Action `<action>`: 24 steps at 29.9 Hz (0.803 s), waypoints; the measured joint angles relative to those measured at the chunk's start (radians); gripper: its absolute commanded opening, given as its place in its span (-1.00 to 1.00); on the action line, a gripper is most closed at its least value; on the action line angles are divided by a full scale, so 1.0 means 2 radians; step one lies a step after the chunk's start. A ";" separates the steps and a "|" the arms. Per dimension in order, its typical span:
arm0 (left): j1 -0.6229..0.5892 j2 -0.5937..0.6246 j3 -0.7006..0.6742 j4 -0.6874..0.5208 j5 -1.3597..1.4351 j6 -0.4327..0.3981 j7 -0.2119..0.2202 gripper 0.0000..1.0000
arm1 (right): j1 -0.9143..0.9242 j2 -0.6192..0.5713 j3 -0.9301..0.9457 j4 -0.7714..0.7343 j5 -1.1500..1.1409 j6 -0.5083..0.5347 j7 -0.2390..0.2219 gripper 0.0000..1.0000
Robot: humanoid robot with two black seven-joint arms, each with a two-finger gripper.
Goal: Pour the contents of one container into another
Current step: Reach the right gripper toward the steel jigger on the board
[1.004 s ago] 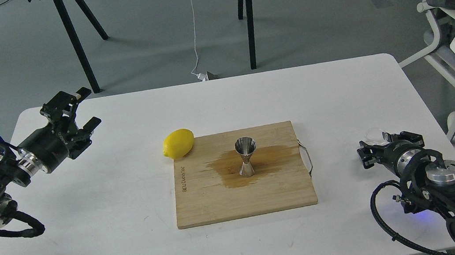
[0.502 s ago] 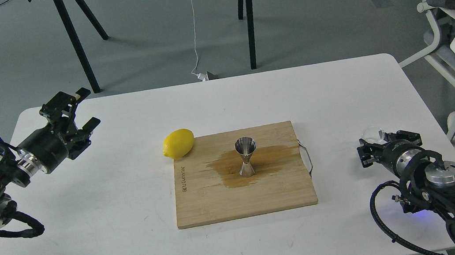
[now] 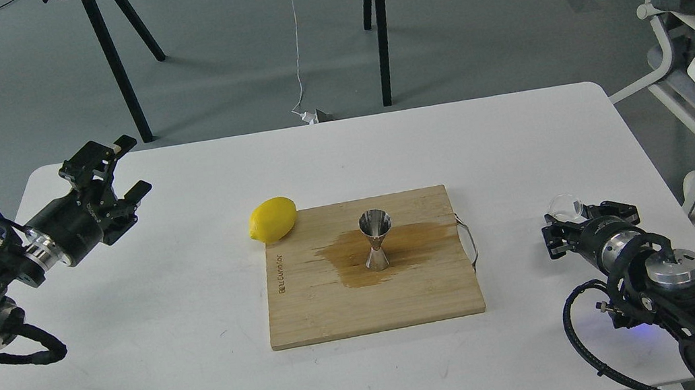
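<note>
The cutting board [image 3: 309, 309] bears burnt-in lettering along its left edge, too small to read.

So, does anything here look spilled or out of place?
Yes. A brown wet stain spreads on the wooden cutting board around the foot of the upright steel jigger. It looks like liquid that missed the jigger.

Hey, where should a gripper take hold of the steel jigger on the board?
Probably at the narrow waist of the jigger, coming in level from the side. It stands upright on the wet cutting board, and both cones flare away from the waist, so fingers would likely seat there.
</note>
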 measured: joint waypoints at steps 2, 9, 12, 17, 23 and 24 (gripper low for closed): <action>0.000 0.000 0.000 0.001 0.000 0.000 0.000 0.94 | 0.000 0.000 0.000 0.000 0.000 0.003 0.000 -0.10; 0.000 0.000 -0.001 0.003 0.000 0.000 0.000 0.94 | -0.002 -0.001 -0.001 0.007 -0.001 0.010 0.000 -0.10; 0.000 0.000 -0.001 0.003 0.000 0.000 0.000 0.94 | -0.004 -0.001 -0.001 0.031 -0.015 0.010 0.000 -0.10; 0.000 0.000 -0.002 0.003 0.000 0.000 0.000 0.94 | -0.005 -0.008 -0.001 0.091 -0.061 0.001 0.000 -0.10; 0.000 -0.005 -0.003 0.002 0.000 0.000 0.000 0.94 | 0.013 -0.013 -0.019 0.154 -0.129 -0.029 -0.018 -0.10; 0.000 -0.005 -0.003 0.002 0.000 0.000 0.000 0.94 | 0.019 -0.013 -0.024 0.161 -0.137 -0.033 -0.019 -0.10</action>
